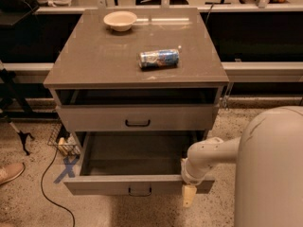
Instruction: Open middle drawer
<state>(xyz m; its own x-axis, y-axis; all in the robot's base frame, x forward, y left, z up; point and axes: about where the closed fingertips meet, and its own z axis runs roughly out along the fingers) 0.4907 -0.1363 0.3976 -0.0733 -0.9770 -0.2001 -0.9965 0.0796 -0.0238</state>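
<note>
The middle drawer (pixel 137 184) is pulled out toward me, and its plain grey inside shows empty. Its small black handle (pixel 140 191) sits at the centre of the front. My gripper (pixel 188 196) hangs at the end of the white arm (pixel 208 156), just in front of the right end of the drawer front. It is well to the right of the handle and holds nothing that I can see.
The drawer above (pixel 137 118) is closed, with a black handle (pixel 138 123). On the cabinet top (pixel 94 60) lie a can on its side (pixel 159 58) and a bowl (pixel 120 20). A wire basket (pixel 64 144), a cable (pixel 47 183) and a shoe (pixel 9 172) are on the floor at left.
</note>
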